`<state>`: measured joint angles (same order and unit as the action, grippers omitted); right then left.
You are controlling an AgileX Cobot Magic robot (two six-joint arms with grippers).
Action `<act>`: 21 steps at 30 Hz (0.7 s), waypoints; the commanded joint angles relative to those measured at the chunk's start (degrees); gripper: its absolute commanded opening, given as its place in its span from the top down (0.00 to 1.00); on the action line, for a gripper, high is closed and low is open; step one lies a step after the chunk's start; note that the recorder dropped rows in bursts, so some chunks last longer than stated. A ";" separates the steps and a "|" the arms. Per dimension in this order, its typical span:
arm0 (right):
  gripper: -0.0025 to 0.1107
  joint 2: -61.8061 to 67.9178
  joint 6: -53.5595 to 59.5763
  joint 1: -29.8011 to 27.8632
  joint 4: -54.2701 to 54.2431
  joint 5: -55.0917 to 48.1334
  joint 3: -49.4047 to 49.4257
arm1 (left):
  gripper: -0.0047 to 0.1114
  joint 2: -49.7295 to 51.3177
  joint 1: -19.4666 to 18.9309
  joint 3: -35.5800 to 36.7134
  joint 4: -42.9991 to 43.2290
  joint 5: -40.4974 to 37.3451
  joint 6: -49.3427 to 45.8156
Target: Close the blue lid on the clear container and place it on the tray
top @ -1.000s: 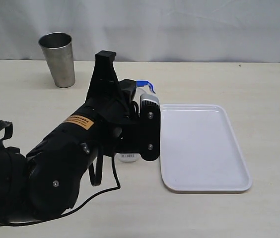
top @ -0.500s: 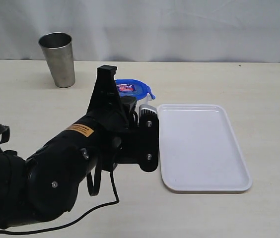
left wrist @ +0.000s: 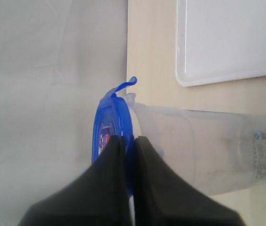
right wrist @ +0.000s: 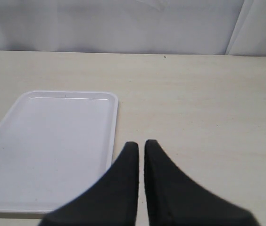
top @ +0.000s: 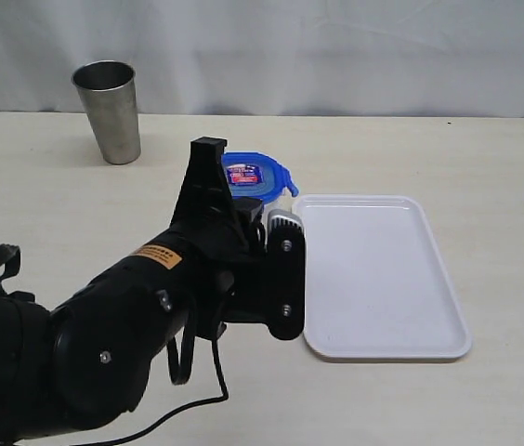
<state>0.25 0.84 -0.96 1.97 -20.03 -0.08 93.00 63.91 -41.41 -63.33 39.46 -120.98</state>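
Blue lid, round, pinched in left tool atop tapered clear container; right tool closed, empty.

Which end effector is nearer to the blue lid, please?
The left. The left end effector is pinched on the rim of the blue lid atop the clear container. The right end effector sits shut over the table beside the tray.

left arm shifted toward the tray, blue lid now uncovered, base of clear container now hidden behind arm
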 commanded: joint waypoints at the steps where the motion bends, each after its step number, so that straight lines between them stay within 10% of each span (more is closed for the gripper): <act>1: 0.94 -0.25 -0.13 -0.22 0.18 0.25 0.08 | 0.96 -0.37 0.53 0.10 -1.47 1.31 -1.67; 21: 0.94 -0.25 -0.13 -0.22 0.18 0.25 0.08 | 0.96 -0.37 0.77 0.10 -3.34 1.04 -1.67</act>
<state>0.25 0.84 -0.96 1.97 -20.03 -0.08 93.00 64.22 -41.41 -65.95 40.61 -120.98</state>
